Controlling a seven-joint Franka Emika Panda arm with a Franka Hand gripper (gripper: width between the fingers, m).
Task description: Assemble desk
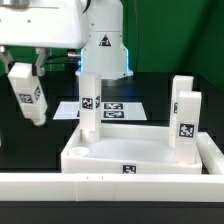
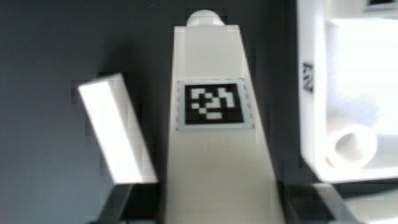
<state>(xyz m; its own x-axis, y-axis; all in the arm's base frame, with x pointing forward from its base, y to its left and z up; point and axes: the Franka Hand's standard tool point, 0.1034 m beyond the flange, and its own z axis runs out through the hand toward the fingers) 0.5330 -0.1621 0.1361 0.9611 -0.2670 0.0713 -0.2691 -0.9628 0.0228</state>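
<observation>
Nearest in the exterior view, a long white rail [image 1: 60, 186] edges the black counter [image 1: 15, 140]. Behind it lies the rimmed desk panel [image 1: 120, 152], holding three upright tagged legs [image 1: 88, 105]. Beyond lies the marker board [image 1: 118, 108]. At that view's left the pincer [image 1: 28, 90] is clamped on a fourth leg [image 2: 214, 120] above the counter; its square tag [image 2: 215, 103] carries no readable writing.

Hand [image 1: 27, 92] raised at the exterior view's left, fingers clamping a leg [image 1: 28, 96]
</observation>
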